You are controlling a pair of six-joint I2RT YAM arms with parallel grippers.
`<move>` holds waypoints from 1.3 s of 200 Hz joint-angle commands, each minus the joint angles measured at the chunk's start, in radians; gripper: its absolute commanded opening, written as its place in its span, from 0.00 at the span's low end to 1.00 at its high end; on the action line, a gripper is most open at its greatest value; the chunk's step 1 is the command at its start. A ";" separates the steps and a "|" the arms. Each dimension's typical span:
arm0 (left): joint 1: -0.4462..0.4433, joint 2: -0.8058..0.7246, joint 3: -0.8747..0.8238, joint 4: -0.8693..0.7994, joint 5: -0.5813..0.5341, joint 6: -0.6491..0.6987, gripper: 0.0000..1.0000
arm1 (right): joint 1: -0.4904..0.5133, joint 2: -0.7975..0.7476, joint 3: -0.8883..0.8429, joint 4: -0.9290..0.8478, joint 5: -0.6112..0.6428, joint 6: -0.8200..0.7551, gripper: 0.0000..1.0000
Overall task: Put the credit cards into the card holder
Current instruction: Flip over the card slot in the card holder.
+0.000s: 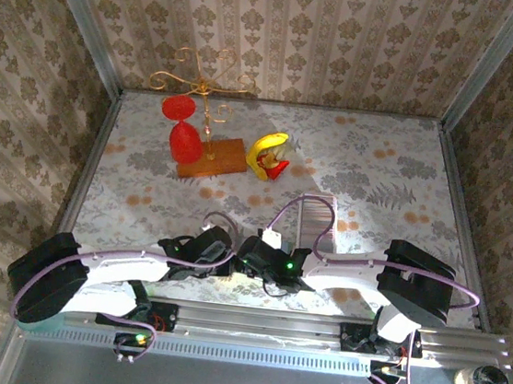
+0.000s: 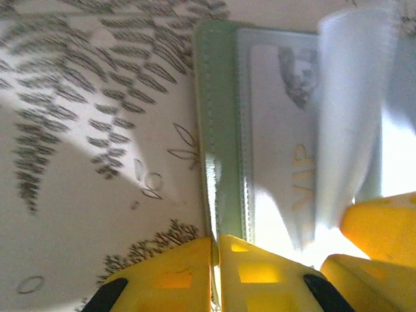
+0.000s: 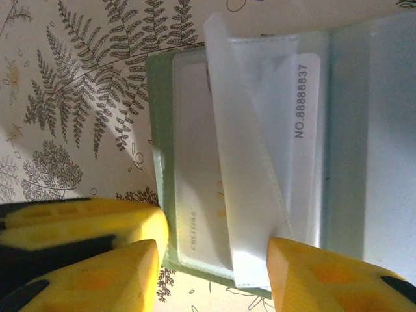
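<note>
Plainly, the left gripper (image 2: 214,250) is pinched on the card holder (image 2: 218,117) — its yellow fingers meet on the sage-green cover's near edge, and the cover runs straight ahead from them, flat on the patterned table (image 2: 78,195). Just right of that pinch, inside the cover, lies a VIP card (image 2: 296,175), and past it a translucent sleeve (image 2: 354,97) stands up.

The right gripper (image 3: 214,237) has its jaws apart, one finger outside the green edge and the other past the raised sleeve, with nothing clamped as far as can be seen. Ahead of its fingers a numbered card (image 3: 307,91) sits partly behind the sleeve. From above, a pale ribbed strip shows just beyond the right wrist.

To do this step well, the left pinch should probably pin the cover flat while the right closes only on a card's near edge — not the cover — and pushes along the pocket's length. A skewed push would likely buckle the thin plastic.
</note>
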 commanded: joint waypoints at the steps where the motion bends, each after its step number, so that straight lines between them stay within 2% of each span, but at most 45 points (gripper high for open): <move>1: -0.010 -0.025 -0.026 0.020 0.019 -0.031 0.11 | -0.003 -0.025 -0.020 0.050 0.057 0.026 0.48; 90: -0.008 -0.320 -0.066 -0.243 -0.164 -0.067 0.15 | -0.004 -0.021 0.003 0.073 0.066 0.003 0.48; 136: -0.006 -0.507 -0.058 -0.487 -0.315 -0.122 0.17 | -0.003 0.014 0.055 0.093 0.056 -0.018 0.48; 166: -0.002 -0.607 -0.057 -0.569 -0.360 -0.141 0.22 | -0.002 0.031 0.105 0.109 0.055 -0.053 0.48; 203: 0.009 -0.655 -0.042 -0.626 -0.379 -0.142 0.27 | -0.006 0.058 0.160 0.141 0.043 -0.100 0.48; 233: 0.017 -0.657 -0.030 -0.625 -0.373 -0.119 0.28 | -0.018 0.032 0.214 0.154 0.003 -0.224 0.55; 260: 0.027 -0.636 -0.010 -0.571 -0.334 -0.054 0.35 | -0.051 -0.093 0.244 0.032 -0.023 -0.516 0.56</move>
